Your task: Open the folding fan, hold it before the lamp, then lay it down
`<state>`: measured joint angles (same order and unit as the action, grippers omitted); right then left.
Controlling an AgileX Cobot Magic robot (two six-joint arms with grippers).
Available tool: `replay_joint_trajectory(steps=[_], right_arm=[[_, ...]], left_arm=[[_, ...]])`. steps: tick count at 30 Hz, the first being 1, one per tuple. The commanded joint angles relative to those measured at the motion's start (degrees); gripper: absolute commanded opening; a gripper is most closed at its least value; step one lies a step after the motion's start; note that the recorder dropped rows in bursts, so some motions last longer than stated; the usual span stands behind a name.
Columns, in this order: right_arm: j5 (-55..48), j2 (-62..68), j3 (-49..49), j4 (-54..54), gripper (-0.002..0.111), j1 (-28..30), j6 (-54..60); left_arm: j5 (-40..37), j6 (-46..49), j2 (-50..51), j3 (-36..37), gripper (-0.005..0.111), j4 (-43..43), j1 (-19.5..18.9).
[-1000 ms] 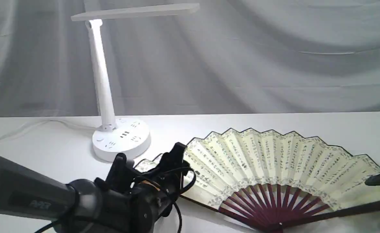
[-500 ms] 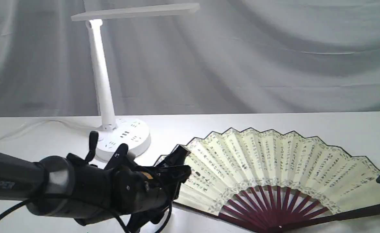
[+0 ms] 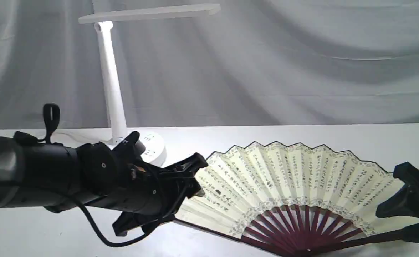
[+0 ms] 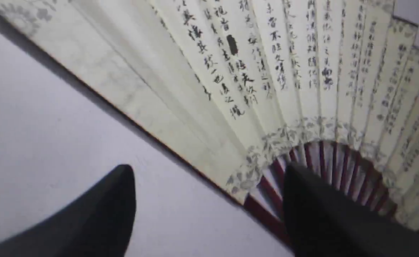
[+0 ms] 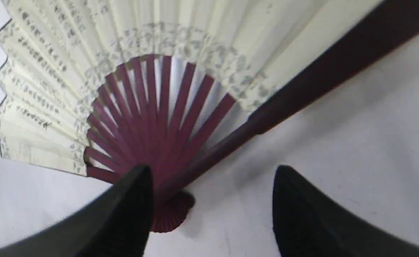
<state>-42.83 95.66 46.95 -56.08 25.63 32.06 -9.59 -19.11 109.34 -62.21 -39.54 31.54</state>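
exterior low across table (image 3: 337, 134), wrists close overhead; all share folding fan (image 3: 295, 175)

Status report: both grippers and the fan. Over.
Folding fan spread flat on table. Left gripper open above its left side. Right gripper open near its pivot. Nothing blocking.

One folding fan (image 3: 287, 171), one lamp (image 3: 111, 82), two black grippers, the left gripper (image 4: 209, 169) and the right gripper (image 5: 213, 169), one white table (image 3: 373, 137), one grey cloth (image 3: 302, 71) behind

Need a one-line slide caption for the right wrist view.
Open right gripper hovers near the pivot of the folding fan, spread out on the white table.
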Motion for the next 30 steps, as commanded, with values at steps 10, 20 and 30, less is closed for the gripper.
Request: replay_joint_trajectory(steps=[10, 20, 30], right_arm=[[0.2, -5.2, 1.5, 14.3, 0.041, -9.0, -4.7], [-3.4, -5.2, 12.7, 41.1, 0.034, -16.4, -23.9], [-2.2, -5.2, 13.2, 50.4, 0.032, -16.4, -25.2]], left_arm=[[-28.2, 11.7, -4.3, -0.1, 0.023, 10.0, -9.3], [-36.1, 13.0, -11.3, -0.1, 0.000, 33.4, -14.2], [-41.7, 12.4, -12.6, -0.1, 0.000, 38.6, -27.8]])
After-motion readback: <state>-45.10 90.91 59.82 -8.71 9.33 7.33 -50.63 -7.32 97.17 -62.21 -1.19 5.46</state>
